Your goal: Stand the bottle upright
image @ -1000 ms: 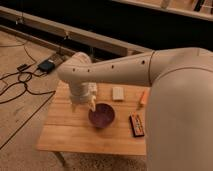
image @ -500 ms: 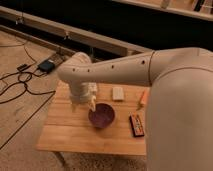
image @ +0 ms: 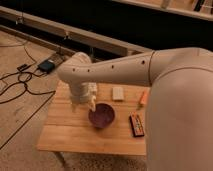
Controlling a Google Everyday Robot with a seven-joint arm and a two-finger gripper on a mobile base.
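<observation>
Nothing has moved since the earlier frame: gripper (image: 84,104) hangs part open at centre-left, just left of purple bowl (image: 102,116). We judge the bottle (image: 93,100) sits right at it, mostly hidden. Grasp step; next we close, then tilt upright

The whitish bottle (image: 91,96) (largely hidden, pose unclear) sits at the hand (image: 84,104), beside the purple bowl (image: 102,116).

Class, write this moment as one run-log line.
gripper over table, beside purple bowl | jaws open | bottle not clearly seen
</observation>
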